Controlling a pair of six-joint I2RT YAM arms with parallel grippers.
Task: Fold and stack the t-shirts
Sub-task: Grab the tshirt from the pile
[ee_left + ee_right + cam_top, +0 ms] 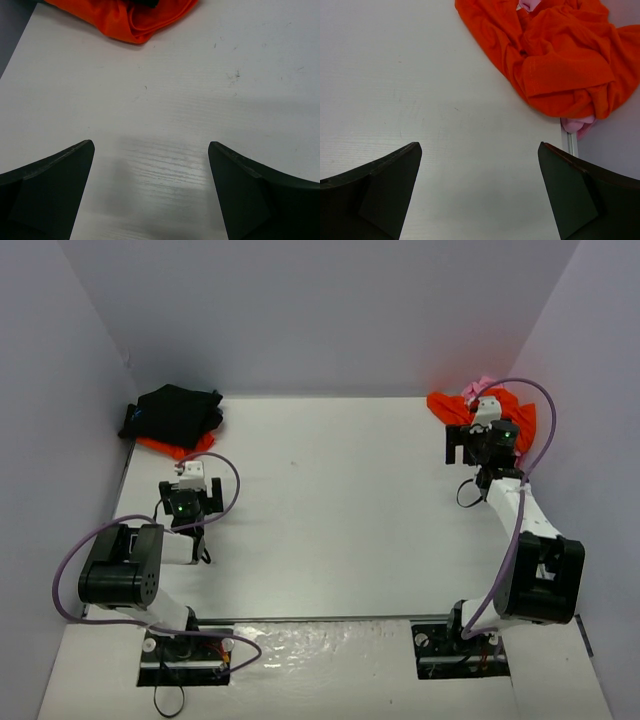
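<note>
A crumpled black t-shirt [175, 412] lies in the back left corner on top of an orange-red t-shirt [172, 448] [135, 20]. My left gripper [190, 470] [151, 145] hovers just in front of that pile, open, with only bare table between its fingers. In the back right corner a second orange-red t-shirt [450, 405] [560, 55] lies bunched over a pink t-shirt [478, 388] [577, 125]. My right gripper [487, 412] [480, 145] hangs open at that heap's near left side, holding nothing.
The white table [330, 510] is closed in by grey walls at the left, back and right. A metal rail [568, 140] marks the table's right edge next to the pink cloth. Both arm bases sit at the near edge.
</note>
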